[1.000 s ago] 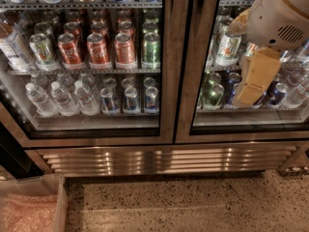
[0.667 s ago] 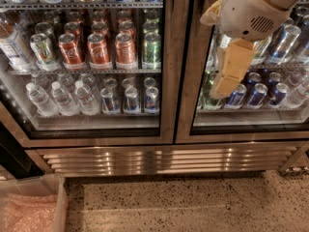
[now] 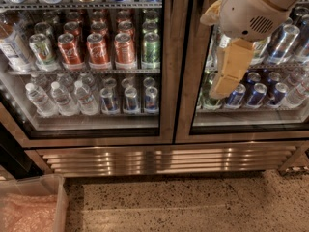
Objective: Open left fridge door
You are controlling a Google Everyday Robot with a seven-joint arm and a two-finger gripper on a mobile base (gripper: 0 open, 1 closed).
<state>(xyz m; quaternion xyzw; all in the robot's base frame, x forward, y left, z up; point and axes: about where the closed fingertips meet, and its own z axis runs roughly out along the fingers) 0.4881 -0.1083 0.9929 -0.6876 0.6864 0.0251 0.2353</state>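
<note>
The tan gripper (image 3: 224, 83) hangs right of the steel-framed glass left fridge door (image 3: 91, 57); it is spread open. The door is probably heavy and rigid, so pull at its inner stile.

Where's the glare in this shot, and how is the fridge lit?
Camera view: the brightest glare is the streaks on the ribbed steel grille below the doors. The left fridge door has nearly glare-free glass, and the cans behind it are evenly lit. The gripper hangs before the right door, blocking part of its shelves. The patch above the lower left bin falls dark.
</note>
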